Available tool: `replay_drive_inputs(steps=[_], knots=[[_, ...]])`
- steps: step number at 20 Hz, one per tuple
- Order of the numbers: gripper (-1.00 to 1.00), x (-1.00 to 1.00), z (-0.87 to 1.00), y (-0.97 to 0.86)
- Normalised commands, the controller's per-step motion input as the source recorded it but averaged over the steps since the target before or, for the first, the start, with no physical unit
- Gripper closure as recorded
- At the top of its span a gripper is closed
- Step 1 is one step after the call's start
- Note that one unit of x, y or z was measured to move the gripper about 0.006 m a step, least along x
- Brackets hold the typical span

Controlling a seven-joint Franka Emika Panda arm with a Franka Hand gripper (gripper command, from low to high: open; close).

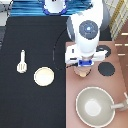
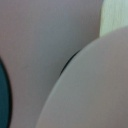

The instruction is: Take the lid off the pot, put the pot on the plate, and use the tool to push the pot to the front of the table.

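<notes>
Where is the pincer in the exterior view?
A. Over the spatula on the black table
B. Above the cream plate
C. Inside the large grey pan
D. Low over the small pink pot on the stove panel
D: the pincer sits right above the pot on the stove panel, apart from the plate, the tool and the grey pan.

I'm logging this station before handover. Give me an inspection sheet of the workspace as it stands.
Surface: black table; stove panel at exterior view's right.
Job's things: tool and plate lie apart on table; pot on stove, mostly hidden under claw; lid not made out.
Clutter: large pan, burner.
Grippers: claw down at pot.
Cables: black cable beside arm.
Surroundings: blue-and-white object beyond table; wooden drawers at right edge.
</notes>
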Motion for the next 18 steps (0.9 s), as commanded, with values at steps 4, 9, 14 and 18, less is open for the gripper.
replay_drive_inputs(steps=[4,9,14,18], knots=[[1.00,-1.00,0.42,0.08],[1.00,-1.00,0.17,-0.04],[1.00,-1.00,-0.03,-0.14],[1.00,-1.00,-0.36,-0.18]])
